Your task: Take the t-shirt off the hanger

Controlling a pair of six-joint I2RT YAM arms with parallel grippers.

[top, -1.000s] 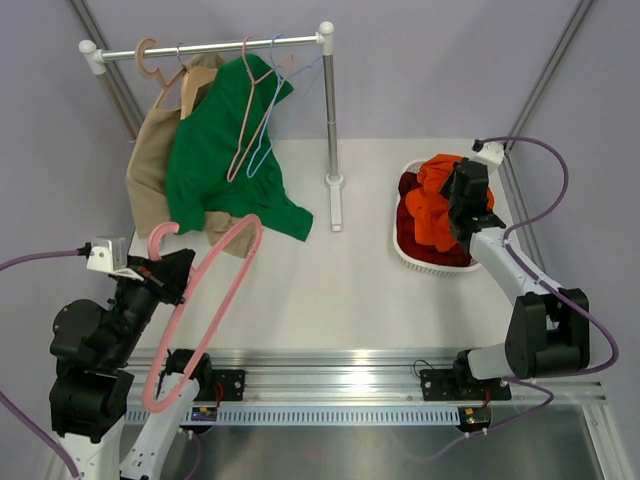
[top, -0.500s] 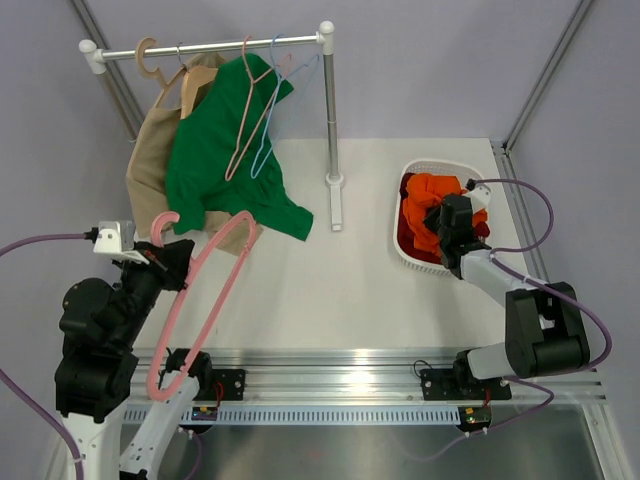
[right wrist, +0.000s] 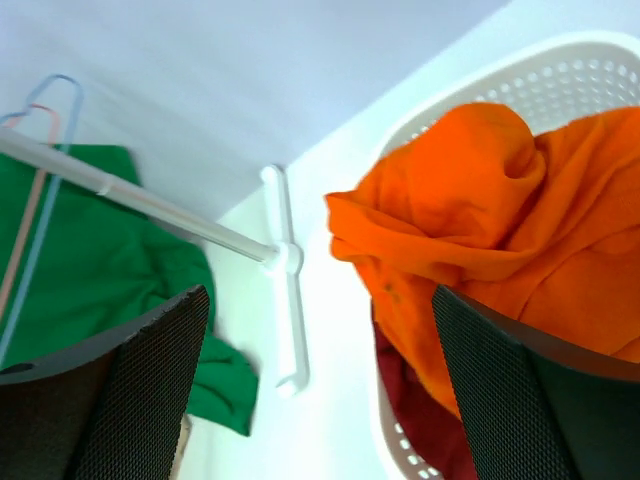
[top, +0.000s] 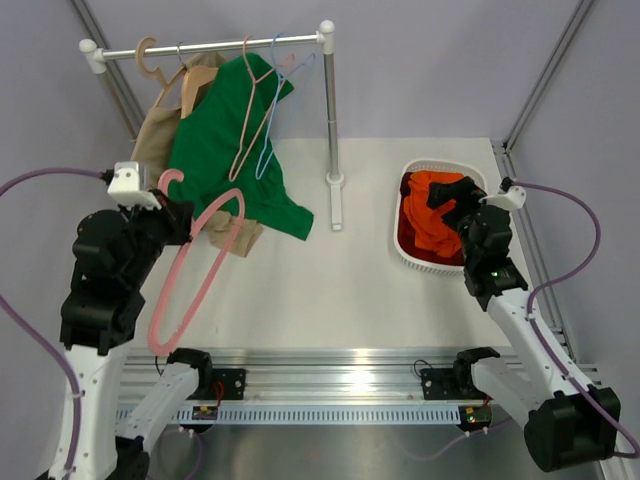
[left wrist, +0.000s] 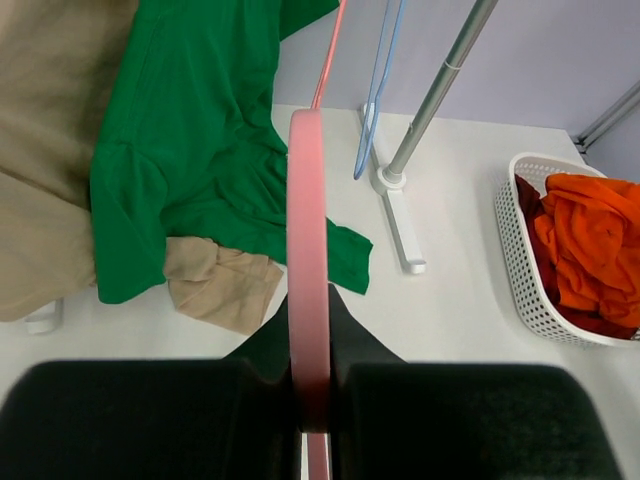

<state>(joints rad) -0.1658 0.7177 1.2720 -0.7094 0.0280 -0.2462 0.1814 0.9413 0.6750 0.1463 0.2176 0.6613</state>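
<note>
Two sets of jaws, two states: the left jaws are clamped on the hanger, whose pink bar runs straight up between them in the left wrist view, while the right jaws stand wide apart with nothing in them.

Since a second ago the left arm has carried the hanger farther from the near edge. It is bare, and its hook now lies close beside the hem of the green shirt on the rack. The right jaws, which were down over the orange cloth then, have risen a little and still hang above the cloth.

One white basket stands on the desk, right of the rack's foot. In it lies the t-shirt — off the hanger, crumpled in a heap that rises past the rim. Under it, a dark red garment shows along the left wall. From the right wrist, the t-shirt fills most of the basket, with the red garment below it.
</note>
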